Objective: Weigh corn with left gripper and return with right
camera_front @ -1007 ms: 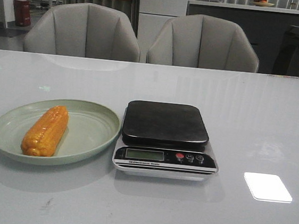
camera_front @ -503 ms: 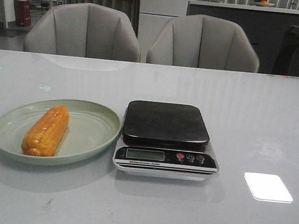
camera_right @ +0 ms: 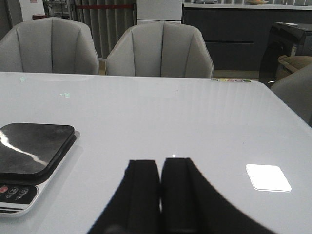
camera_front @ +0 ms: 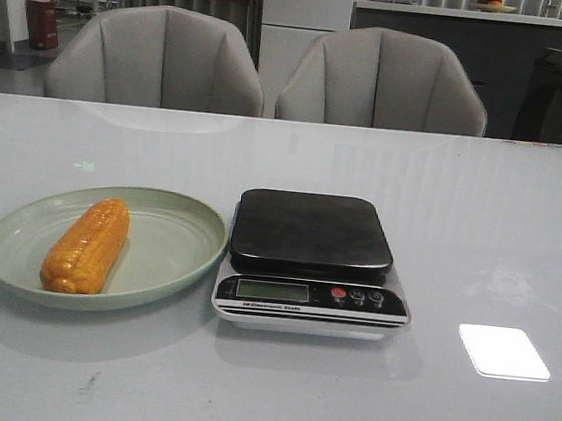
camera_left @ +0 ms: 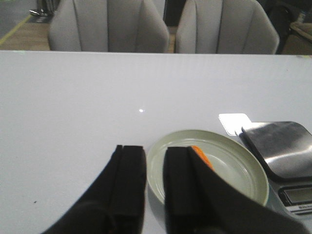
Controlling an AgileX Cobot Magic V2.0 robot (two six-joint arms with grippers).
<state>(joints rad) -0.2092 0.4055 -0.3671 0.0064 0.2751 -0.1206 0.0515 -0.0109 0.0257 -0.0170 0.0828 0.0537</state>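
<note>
- The landmark I steer by is a flat kitchen scale with a black square platform (camera_front: 313, 232), a small grey display and three round buttons on its near edge. It sits mid-table on a glossy white table (camera_front: 481, 222).
- Just left of the scale, nearly touching it, lies a shallow pale-green oval plate (camera_front: 172, 244). The orange-yellow cob of corn (camera_front: 86, 244) rests inside it, on the half farther from the scale, running near to far.
- The scale's platform is bare, so I judge weighing has not begun.
- My left pincer (camera_left: 154, 170), matte black, hovers on the near side of the plate, holding nothing, a narrow gap between its fingers.
- My right pincer (camera_right: 160, 183) hangs over bare table right of the scale, fingers pressed together, empty.
- To do this step well, I would spread the left fingers wider than the cob, come down over its middle and close across its width.
- Then lift clear of the plate's raised rim before moving toward the scale.
- The table beyond and right of the scale is open; two grey chairs (camera_front: 266, 68) stand past the far edge.
</note>
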